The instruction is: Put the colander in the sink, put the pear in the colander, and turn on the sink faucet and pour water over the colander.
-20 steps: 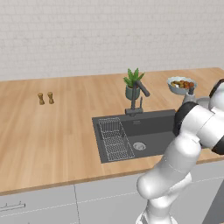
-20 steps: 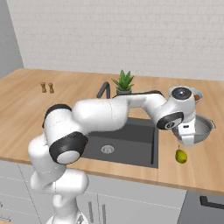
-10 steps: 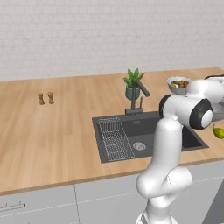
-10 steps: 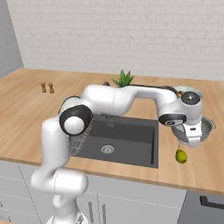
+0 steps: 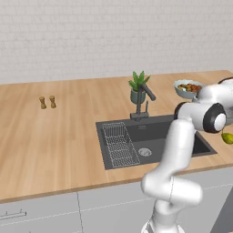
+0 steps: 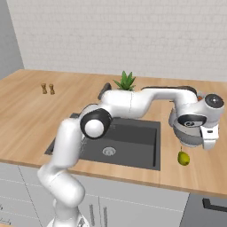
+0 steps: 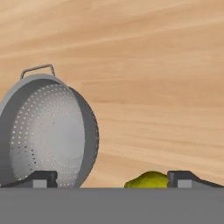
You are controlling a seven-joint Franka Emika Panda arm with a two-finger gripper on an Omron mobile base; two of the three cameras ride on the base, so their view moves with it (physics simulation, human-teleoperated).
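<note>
We see our gripper [image 7: 111, 178] over the wooden counter [image 7: 153, 65] right of the sink [image 6: 128, 142], fingers spread wide and holding nothing. In the hand view the colander [image 7: 46, 131] lies behind the one fingertip [image 7: 41, 178], and the pear [image 7: 146, 180] sits between the tips, just beside the other. Neither touches the fingers.

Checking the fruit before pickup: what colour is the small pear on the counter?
Yellow-green pear, clearest in the right base view.
</note>
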